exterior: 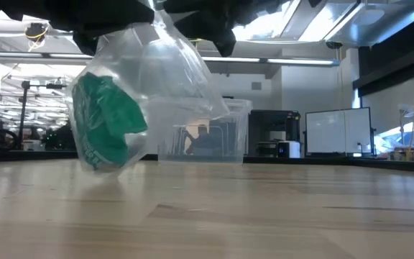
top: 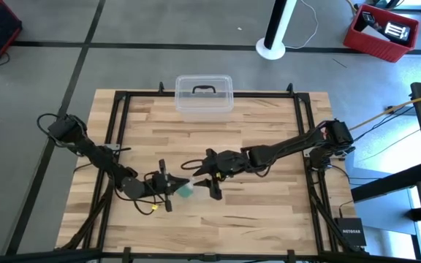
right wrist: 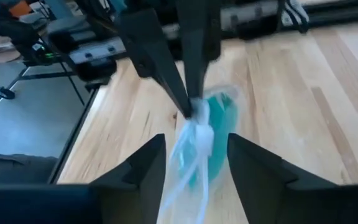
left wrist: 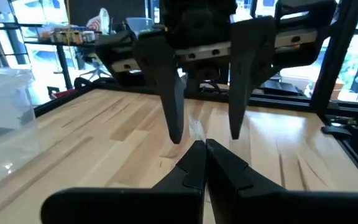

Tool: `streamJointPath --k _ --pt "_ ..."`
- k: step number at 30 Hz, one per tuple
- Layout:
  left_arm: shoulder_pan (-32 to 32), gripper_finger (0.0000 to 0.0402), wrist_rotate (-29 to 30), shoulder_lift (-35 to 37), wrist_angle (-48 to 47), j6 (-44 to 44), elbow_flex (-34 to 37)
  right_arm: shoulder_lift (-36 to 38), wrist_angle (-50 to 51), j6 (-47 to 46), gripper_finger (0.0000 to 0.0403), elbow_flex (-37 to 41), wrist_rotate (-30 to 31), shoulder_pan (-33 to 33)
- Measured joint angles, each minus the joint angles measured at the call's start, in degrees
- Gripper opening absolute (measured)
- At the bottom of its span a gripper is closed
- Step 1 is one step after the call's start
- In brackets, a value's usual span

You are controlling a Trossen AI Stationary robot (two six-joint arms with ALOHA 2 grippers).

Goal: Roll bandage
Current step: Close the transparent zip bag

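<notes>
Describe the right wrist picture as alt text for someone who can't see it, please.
A clear plastic wrapper holding a teal-green bandage hangs above the wooden table, pinched at its top by the shut left gripper reaching in from the far side. In the foreground the right gripper stands open, its two dark fingers on either side of the wrapper's crinkled neck.

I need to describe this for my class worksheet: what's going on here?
Two robot arms meet over a wooden table. The left pincer is shut on the top of a clear plastic bag, which hangs just above the table with the green bandage inside. The right pincer stands open around the bag's neck. The bandage is still bagged, so no rolling has begun. A clear lidded box sits at the table's far edge.
</notes>
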State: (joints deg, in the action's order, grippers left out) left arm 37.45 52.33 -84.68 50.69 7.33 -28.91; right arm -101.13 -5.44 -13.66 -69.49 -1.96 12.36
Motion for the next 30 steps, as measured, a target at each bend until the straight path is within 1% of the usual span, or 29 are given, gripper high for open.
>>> streamJointPath --k 6,14,18,25,27,30 --pt "0.1 0.0 -0.01 0.0 -0.88 1.43 0.0 -0.05 -1.8 0.72 0.013 0.02 1.2 -0.02" --pt "0.39 0.0 -0.1 0.0 -0.91 1.33 0.0 -2.63 -1.63 1.52 0.0046 0.0 1.42 0.04" --pt "0.39 0.0 -1.73 -0.02 -0.89 1.71 0.0 -2.92 -1.98 1.95 0.001 0.0 1.34 0.04" --pt "0.38 0.0005 -2.44 0.0 -1.19 2.61 0.0 -2.92 -1.8 3.47 0.0011 0.0 1.31 0.04" --pt "0.58 0.0019 -2.48 0.42 -1.31 2.73 0.0 -2.92 -1.53 3.61 0.0006 0.0 1.31 0.04" --pt "1.1 0.0051 -2.6 2.82 -1.51 4.29 0.0 -2.92 -1.52 3.64 0.0005 0.0 1.31 0.04"
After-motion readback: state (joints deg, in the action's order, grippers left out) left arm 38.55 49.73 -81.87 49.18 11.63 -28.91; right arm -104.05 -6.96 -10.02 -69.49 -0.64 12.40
